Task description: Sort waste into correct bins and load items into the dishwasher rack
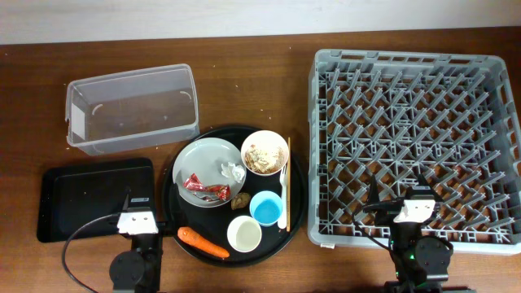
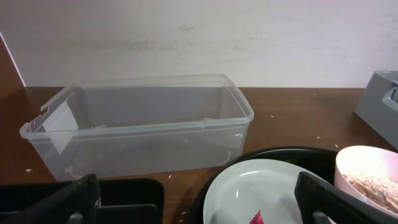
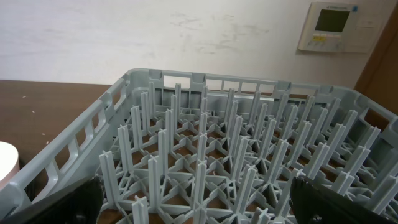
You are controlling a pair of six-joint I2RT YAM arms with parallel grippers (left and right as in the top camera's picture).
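A round black tray (image 1: 175, 213) holds a grey plate (image 1: 207, 159) with a red wrapper (image 1: 205, 188) and white tissue (image 1: 234, 171), a bowl of beige scraps (image 1: 264, 153), a blue cup (image 1: 265, 207), a white cup (image 1: 244, 234), a brown lump (image 1: 240, 201), a carrot (image 1: 203, 242), a white fork (image 1: 282, 185) and chopsticks (image 1: 288, 181). The clear tub (image 1: 132, 107) and black tray bin (image 1: 94, 198) lie left. The grey rack (image 1: 416, 146) is right. My left gripper (image 2: 199, 202) is open over the black tray bin's right edge. My right gripper (image 3: 198, 202) is open above the rack's front (image 3: 205, 162).
The left wrist view shows the clear tub (image 2: 140, 124) ahead, the bowl (image 2: 370, 174) at right and the rack's corner (image 2: 379, 96). A wall thermostat (image 3: 336, 25) shows beyond the rack. The wooden table (image 1: 244, 73) runs behind everything.
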